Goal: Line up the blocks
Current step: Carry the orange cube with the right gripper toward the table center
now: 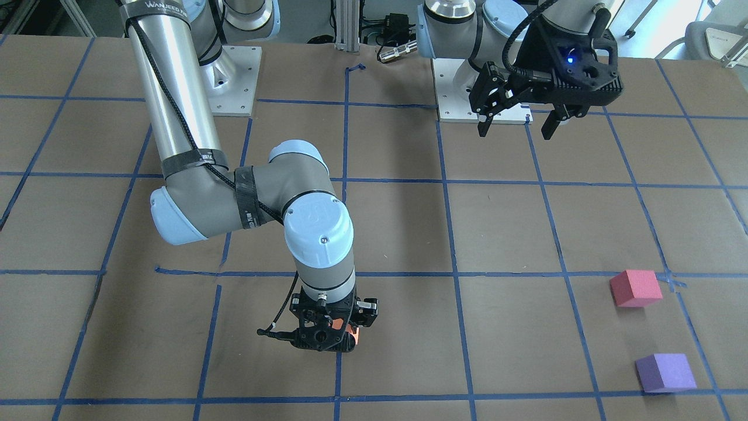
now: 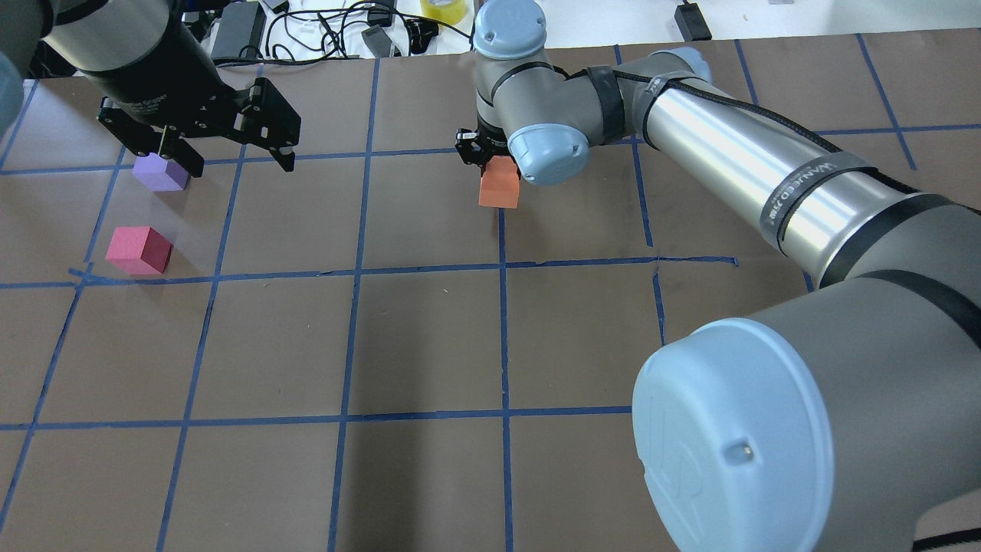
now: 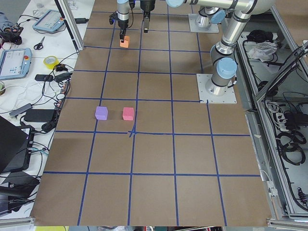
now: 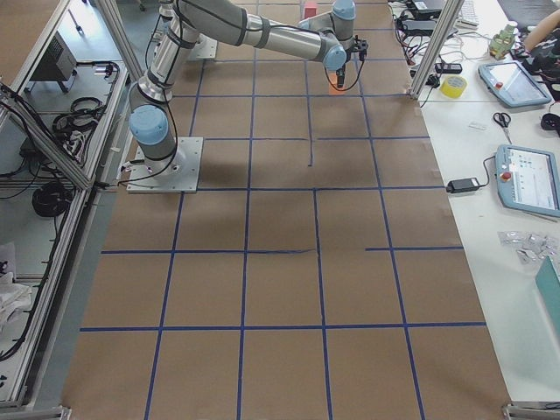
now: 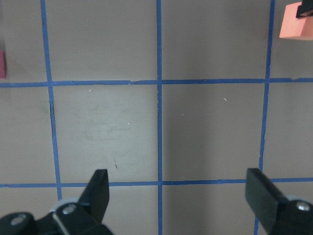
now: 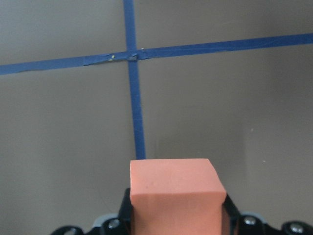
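**Orange block clamped, left pincer spread wide**

My right pincer (image 1: 328,334) is clamped on the orange block (image 6: 173,196), right over a blue tape line (image 6: 135,112) that runs ahead to a crossing. The block is held clear of the bench (image 1: 403,228). My left pincer (image 1: 516,131) hangs high with its fingers apart, holding nothing. The pink block (image 1: 636,287) sits just beside a tape crossing. The purple block (image 1: 665,372) is near it, farther from my base. Both are well apart from the orange block, with whole grid squares between.

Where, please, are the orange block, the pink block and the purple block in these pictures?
orange block (image 2: 499,192): overhead view, side facing the camera.
pink block (image 1: 640,283): front-facing view, top face.
purple block (image 1: 671,368): front-facing view, top face.
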You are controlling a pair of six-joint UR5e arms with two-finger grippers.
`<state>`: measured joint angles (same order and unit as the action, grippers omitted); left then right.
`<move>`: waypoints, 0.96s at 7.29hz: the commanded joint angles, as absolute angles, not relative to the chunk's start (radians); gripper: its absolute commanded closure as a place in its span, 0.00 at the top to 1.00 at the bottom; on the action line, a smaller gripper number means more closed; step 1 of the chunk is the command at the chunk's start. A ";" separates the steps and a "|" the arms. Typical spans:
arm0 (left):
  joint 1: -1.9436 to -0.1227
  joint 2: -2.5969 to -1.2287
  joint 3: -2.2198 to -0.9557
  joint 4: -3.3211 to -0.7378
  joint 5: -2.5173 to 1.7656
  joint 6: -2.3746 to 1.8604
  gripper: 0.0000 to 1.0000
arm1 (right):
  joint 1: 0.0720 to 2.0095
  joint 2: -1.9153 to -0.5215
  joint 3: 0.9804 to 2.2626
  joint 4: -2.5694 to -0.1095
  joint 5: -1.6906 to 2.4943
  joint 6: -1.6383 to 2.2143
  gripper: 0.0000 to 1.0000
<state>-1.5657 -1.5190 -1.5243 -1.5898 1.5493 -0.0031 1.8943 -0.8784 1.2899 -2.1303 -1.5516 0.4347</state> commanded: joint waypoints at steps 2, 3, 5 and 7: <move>-1.568 -1.516 -1.525 -1.597 1.539 -0.003 1.00 | 1.922 -0.796 1.184 -2.112 -1.548 0.479 0.05; -1.568 -1.508 -1.525 -1.601 1.540 -0.003 1.00 | 1.922 -0.789 1.184 -2.112 -1.560 0.480 0.09; -1.566 -1.523 -1.525 -1.600 1.545 -0.003 1.00 | 1.921 -0.781 1.183 -2.114 -1.560 0.482 0.16; -1.566 -1.510 -1.525 -1.612 1.543 -0.003 1.00 | 1.921 -0.775 1.183 -2.115 -1.555 0.482 0.37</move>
